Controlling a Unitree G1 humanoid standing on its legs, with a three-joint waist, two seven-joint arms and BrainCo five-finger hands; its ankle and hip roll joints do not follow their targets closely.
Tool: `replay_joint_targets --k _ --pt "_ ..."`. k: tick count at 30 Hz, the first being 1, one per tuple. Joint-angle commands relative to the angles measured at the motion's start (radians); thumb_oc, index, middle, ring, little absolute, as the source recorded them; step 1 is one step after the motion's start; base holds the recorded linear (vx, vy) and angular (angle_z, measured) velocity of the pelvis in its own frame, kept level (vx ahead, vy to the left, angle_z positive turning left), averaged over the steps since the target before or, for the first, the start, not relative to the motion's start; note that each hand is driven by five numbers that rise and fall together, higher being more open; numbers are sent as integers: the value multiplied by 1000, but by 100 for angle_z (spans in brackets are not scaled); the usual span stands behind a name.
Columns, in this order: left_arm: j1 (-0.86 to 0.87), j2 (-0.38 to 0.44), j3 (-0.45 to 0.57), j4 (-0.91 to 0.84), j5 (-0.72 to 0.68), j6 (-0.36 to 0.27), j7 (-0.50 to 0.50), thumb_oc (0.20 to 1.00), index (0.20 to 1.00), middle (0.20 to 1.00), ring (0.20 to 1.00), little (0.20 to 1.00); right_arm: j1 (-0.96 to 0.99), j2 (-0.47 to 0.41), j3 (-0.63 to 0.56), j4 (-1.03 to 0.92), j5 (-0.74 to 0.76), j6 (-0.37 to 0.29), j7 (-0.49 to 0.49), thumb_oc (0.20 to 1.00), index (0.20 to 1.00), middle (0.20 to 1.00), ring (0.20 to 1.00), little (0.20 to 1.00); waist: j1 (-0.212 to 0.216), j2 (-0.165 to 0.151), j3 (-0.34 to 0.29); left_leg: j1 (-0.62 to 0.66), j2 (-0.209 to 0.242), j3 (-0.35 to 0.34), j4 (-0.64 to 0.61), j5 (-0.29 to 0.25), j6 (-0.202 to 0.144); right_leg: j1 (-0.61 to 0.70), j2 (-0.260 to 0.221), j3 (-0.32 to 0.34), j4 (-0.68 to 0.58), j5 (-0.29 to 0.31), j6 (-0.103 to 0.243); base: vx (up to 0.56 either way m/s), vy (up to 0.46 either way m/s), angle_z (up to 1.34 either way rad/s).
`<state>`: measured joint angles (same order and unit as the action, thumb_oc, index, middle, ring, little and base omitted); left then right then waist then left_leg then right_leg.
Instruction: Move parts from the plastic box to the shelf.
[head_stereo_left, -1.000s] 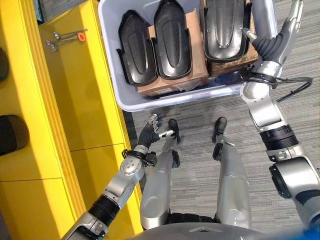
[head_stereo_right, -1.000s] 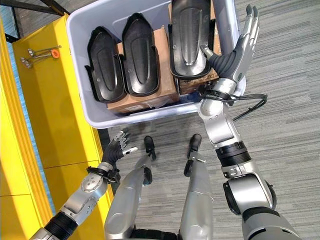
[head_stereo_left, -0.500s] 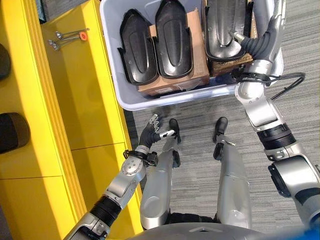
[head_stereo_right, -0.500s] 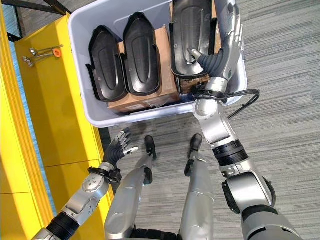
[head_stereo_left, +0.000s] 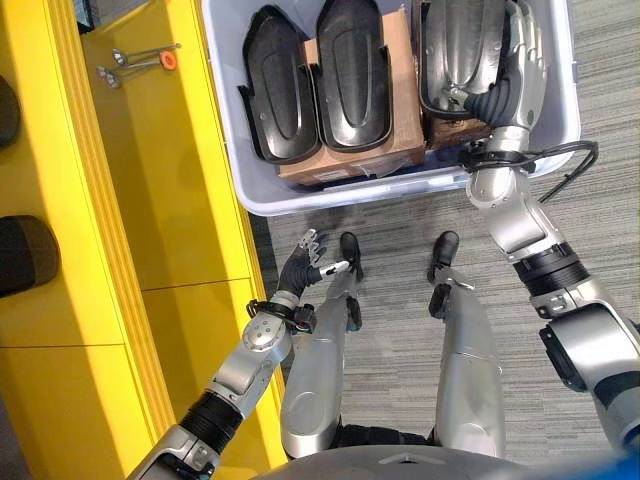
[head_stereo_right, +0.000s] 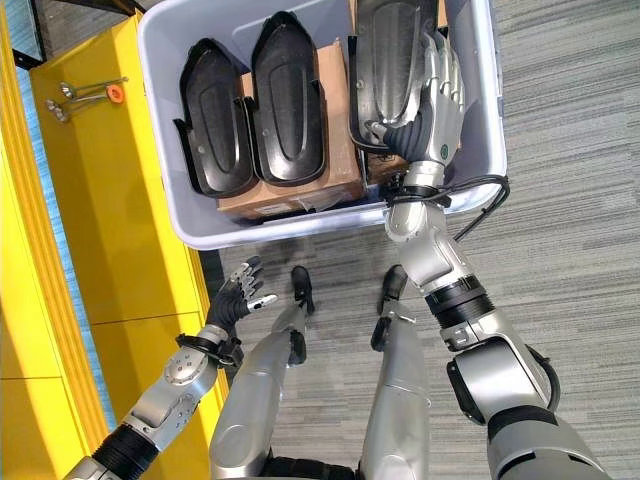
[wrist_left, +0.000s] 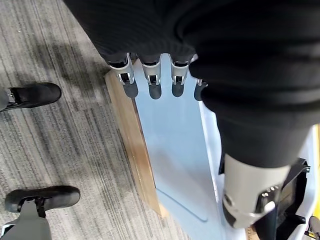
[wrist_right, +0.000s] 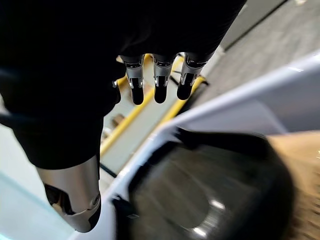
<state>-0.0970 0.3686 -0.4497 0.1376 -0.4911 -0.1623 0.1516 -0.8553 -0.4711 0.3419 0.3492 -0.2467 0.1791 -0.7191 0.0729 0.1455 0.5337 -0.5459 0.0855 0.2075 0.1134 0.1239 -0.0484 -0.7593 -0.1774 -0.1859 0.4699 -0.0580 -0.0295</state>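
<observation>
in the plastic box (head_stereo_left: 255, 195), three black parts (head_stereo_left: 352, 75) lengthwise, narrow ends away, right hand (head_stereo_left: 512, 70) fingers straight, apart

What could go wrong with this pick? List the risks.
1. The right hand hovers open over the rightmost black part, which rests tilted on a cardboard box; it may slip.
2. The neighbouring black parts sit close and may get knocked.
3. The left hand hangs low, unable to help.
</observation>
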Motion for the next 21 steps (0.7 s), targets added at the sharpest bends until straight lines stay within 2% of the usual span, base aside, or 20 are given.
replay_joint_targets --k 1,3,4,8,10,16,20,21 --pt "32 15 -9 -55 -12 -35 -12 1000 1000 1000 1000 1000 -51 -23 -25 -20 106 -68 -50 1000 1000 1000 1000 1000 -5 51 -14 -50 -6 -25 98 -73 -23 41 33 -4 -8 -47 53 0 0 0" --pt "32 16 -9 -57 -13 -33 -12 1000 1000 1000 1000 1000 -51 -20 -37 -1 128 -81 -46 1000 1000 1000 1000 1000 -4 54 -14 -57 -5 -25 103 -74 -23 33 31 -3 0 -50 52 0 0 0" --pt "27 14 -8 -55 -9 -26 -11 1000 1000 1000 1000 1000 -55 -11 -55 29 174 -99 -76 1000 1000 1000 1000 1000 -2 58 -14 -71 -4 -23 110 -74 -23 17 30 -2 14 -54 49 0 0 0" --pt "23 10 -16 -52 -10 -30 -1 1000 1000 1000 1000 1000 -59 -20 -92 60 85 -153 -149 1000 1000 1000 1000 1000 -5 65 -14 -89 -7 -25 118 -76 -23 -2 34 2 28 -59 48 -12 -13 1" --pt "21 8 -22 -49 -11 -36 2 1000 1000 1000 1000 1000 -62 -21 -98 50 66 -158 -158 1000 1000 1000 1000 1000 -7 70 -14 -93 -10 -25 118 -76 -22 -7 35 4 29 -60 47 -15 2 -2" --pt "29 -7 -25 -41 -7 -55 2 1000 1000 1000 1000 1000 -55 -10 -77 45 102 -129 -106 1000 1000 1000 1000 1000 -13 82 -14 -97 -9 -18 120 -74 -25 -20 33 14 33 -63 42 -11 3 -1" --pt "25 3 -14 -39 -16 -56 -11 1000 1000 1000 1000 1000 -72 -19 -58 82 131 -60 -61 1000 1000 1000 1000 1000 -11 85 -14 -101 -7 -19 127 -74 -28 -27 26 11 46 -68 40 -5 -8 1" --pt "27 3 -10 -37 -15 -59 -21 1000 1000 1000 1000 1000 -80 -23 -55 100 123 -63 -61 1000 1000 1000 1000 1000 -8 87 -14 -103 -7 -19 128 -74 -27 -29 25 12 49 -69 38 -22 -44 5"
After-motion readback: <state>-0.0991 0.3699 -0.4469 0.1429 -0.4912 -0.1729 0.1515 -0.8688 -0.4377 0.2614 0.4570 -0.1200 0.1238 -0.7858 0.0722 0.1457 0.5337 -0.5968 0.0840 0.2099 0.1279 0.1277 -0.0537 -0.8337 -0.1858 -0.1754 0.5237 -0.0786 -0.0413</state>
